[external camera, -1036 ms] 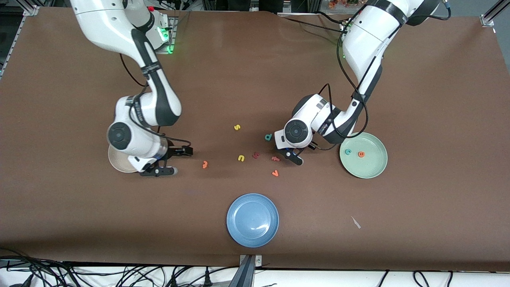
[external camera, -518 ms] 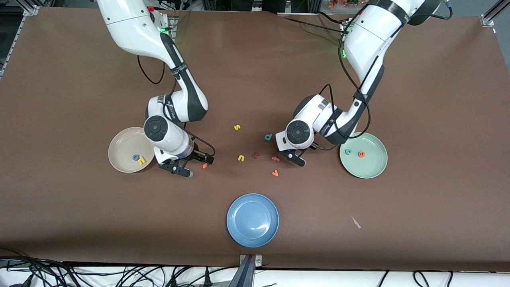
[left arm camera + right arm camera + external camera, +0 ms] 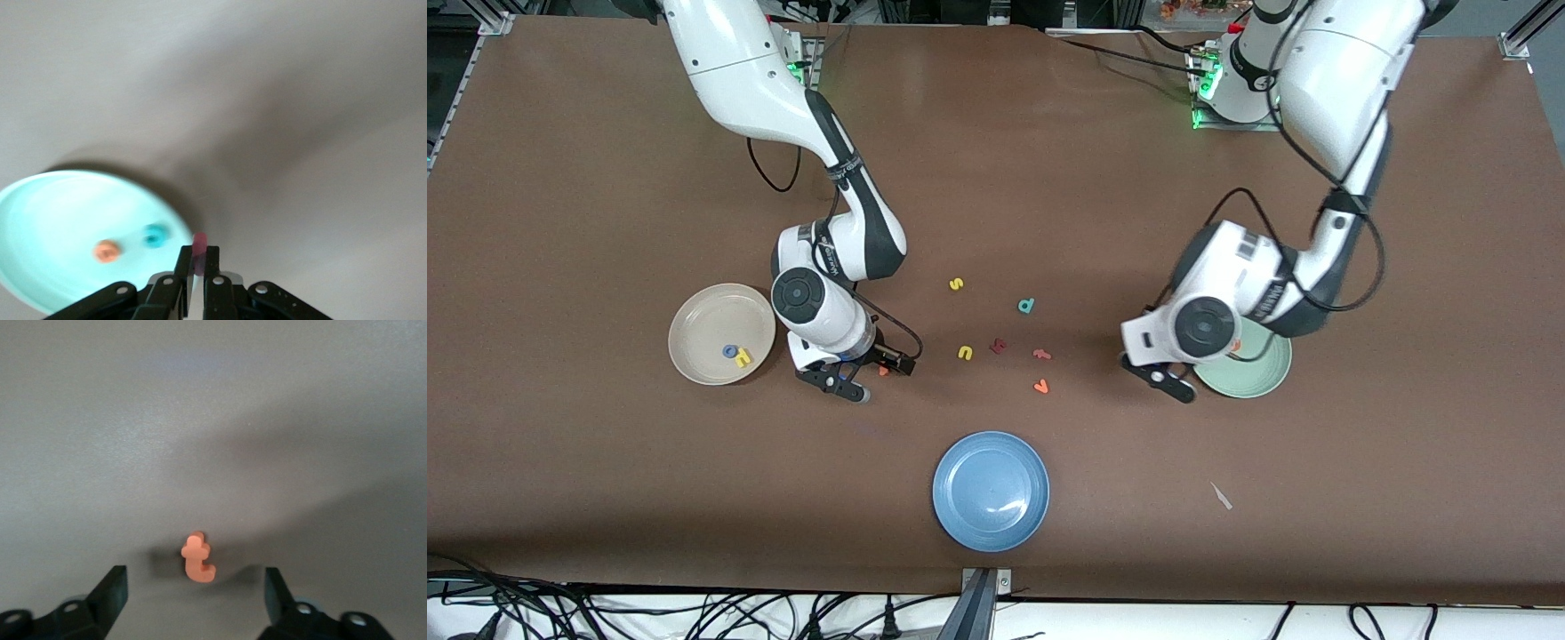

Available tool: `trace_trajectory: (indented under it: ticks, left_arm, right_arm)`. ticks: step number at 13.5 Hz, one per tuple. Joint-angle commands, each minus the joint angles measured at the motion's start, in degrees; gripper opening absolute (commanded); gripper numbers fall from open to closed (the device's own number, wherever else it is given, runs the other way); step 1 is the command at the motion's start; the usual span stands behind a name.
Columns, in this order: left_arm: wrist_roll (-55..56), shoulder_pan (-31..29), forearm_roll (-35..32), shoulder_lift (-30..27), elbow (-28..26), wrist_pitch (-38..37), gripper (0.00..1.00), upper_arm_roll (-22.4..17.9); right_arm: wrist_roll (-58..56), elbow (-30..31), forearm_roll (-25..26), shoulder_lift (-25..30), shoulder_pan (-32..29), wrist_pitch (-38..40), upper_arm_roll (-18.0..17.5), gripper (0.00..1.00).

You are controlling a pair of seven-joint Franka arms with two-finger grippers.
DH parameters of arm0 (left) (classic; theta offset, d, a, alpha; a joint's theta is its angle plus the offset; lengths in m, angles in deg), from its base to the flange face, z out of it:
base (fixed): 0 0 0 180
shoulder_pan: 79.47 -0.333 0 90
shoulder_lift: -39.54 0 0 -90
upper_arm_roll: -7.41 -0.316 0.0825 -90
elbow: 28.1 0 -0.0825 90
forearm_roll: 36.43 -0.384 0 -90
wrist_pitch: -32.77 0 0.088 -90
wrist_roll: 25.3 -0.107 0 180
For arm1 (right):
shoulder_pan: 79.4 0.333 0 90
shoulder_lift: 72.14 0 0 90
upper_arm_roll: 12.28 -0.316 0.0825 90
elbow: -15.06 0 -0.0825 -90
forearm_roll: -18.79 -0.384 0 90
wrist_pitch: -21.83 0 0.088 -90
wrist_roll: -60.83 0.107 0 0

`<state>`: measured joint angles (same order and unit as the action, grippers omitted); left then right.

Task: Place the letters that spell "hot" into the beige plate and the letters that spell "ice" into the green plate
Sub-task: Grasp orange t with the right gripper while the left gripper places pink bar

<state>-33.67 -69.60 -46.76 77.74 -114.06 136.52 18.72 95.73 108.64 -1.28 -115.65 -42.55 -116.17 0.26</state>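
Observation:
My left gripper (image 3: 199,257) is shut on the dark red i (image 3: 199,244) and hangs over the table just beside the green plate (image 3: 1267,378), at the rim toward the right arm's end. In that plate lie the orange e (image 3: 105,251) and the teal c (image 3: 155,236). My right gripper (image 3: 880,378) is low over the orange t (image 3: 199,558), open, one finger on each side and neither touching it. The beige plate (image 3: 703,324) holds the blue o (image 3: 730,352) and the yellow h (image 3: 743,358).
Loose letters lie mid-table: a yellow s (image 3: 956,284), a teal d (image 3: 1026,306), a yellow u (image 3: 965,353), a dark red letter (image 3: 999,345), a small red one (image 3: 1040,354) and an orange v (image 3: 1040,387). A blue plate (image 3: 991,491) sits nearer the camera.
The left gripper shut on the i and carried it from the loose letters to the green plate's rim. The right arm moved from just beside the beige plate to the orange t.

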Motion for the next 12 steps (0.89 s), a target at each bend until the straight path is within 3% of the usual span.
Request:
trace_trajectory:
  ticks: [1,5,8,11,12]
  left_arm:
    - [-10.3,-5.3,-1.5,-0.1,0.0,-2.4,0.00,0.6]
    - [-14.0,-10.4,-1.6,0.6,-4.5,-4.3,0.00,0.6]
    - [-14.4,-14.7,-1.5,2.1,-5.4,-3.5,0.00,0.6]
    - [-13.4,-14.2,-1.5,2.6,-5.4,-2.7,0.02,0.6]
    - [-13.3,-14.2,-1.5,2.6,-5.4,-2.7,0.31,0.6]
  right_arm:
    - [0.6,-1.7,-0.4,-1.6,0.1,0.0,0.2,0.76]
    - [0.6,-1.7,-0.9,-2.0,-0.2,0.0,0.2,0.64]
    - [0.9,-1.7,-0.9,-2.2,-0.1,0.0,0.1,0.42]
    - [1.4,-1.7,-1.0,-2.2,0.1,-0.1,0.1,0.23]
    - [1.4,-1.7,-1.0,-2.3,0.2,-0.2,0.1,0.20]
